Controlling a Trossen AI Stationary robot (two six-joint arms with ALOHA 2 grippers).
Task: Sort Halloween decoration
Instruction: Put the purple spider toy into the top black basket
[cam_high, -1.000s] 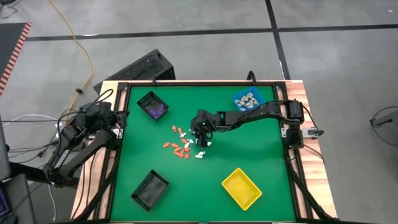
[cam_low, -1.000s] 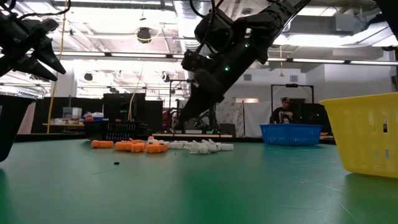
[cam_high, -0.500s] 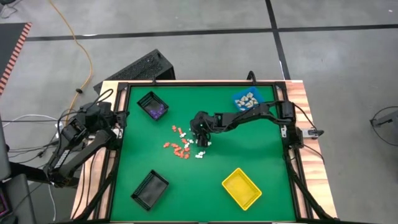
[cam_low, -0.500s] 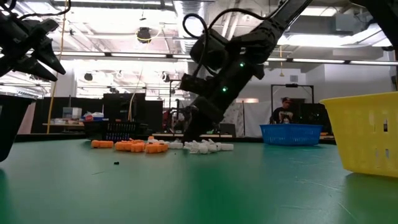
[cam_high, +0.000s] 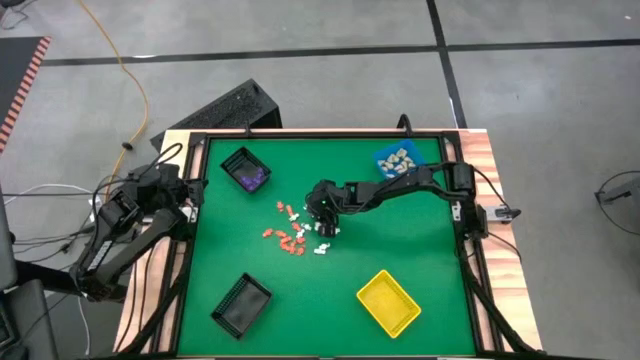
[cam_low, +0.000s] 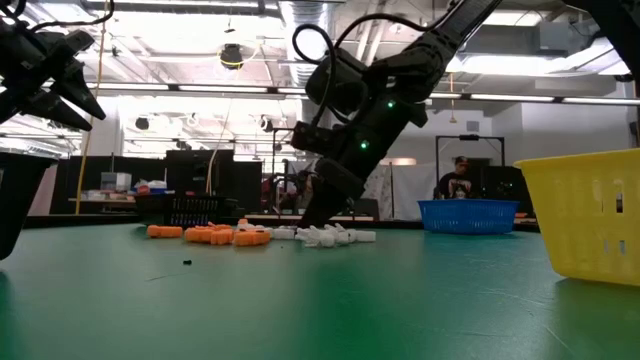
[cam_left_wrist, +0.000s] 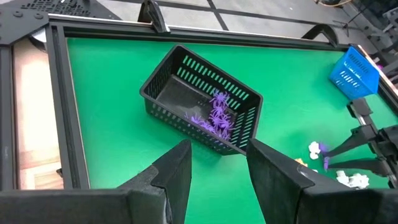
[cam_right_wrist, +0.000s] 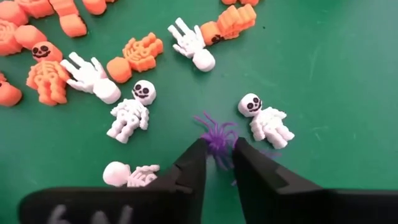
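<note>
Between the two dark fingertips of the right gripper (cam_right_wrist: 216, 157) a small purple spider figurine (cam_right_wrist: 217, 137) lies, its thin legs spread over the green table mat (cam_right_wrist: 323, 74); the fingers are closing on its body, down at mat level. Around the spider lie white skeleton figurines (cam_right_wrist: 130, 109) – one at about 3 o'clock of it, two at about 9 o'clock, another near the fingers – and beyond them, towards 10 and 11 o'clock, orange pumpkin and skeleton pieces (cam_right_wrist: 46, 78) are scattered.

In the high view the right gripper (cam_high: 325, 212) is seen at the middle of the green-topped table (cam_high: 420, 250), at the 3 o'clock edge of the loose pile of orange and white Halloween pieces (cam_high: 295, 235). From the pile, a blue plastic basket holding beige pieces (cam_high: 398, 161) lies at about 1 o'clock, a black mesh basket holding purple pieces (cam_high: 246, 170) at about 11 o'clock, an empty-looking black mesh basket (cam_high: 241, 303) at 7 o'clock and a yellow plastic basket (cam_high: 389, 302) at 5 o'clock.

The left gripper (cam_left_wrist: 216, 165) is held off the table's 9 o'clock edge – its fingers parted, nothing between them – facing the black basket of purple spiders (cam_left_wrist: 214, 115).
</note>
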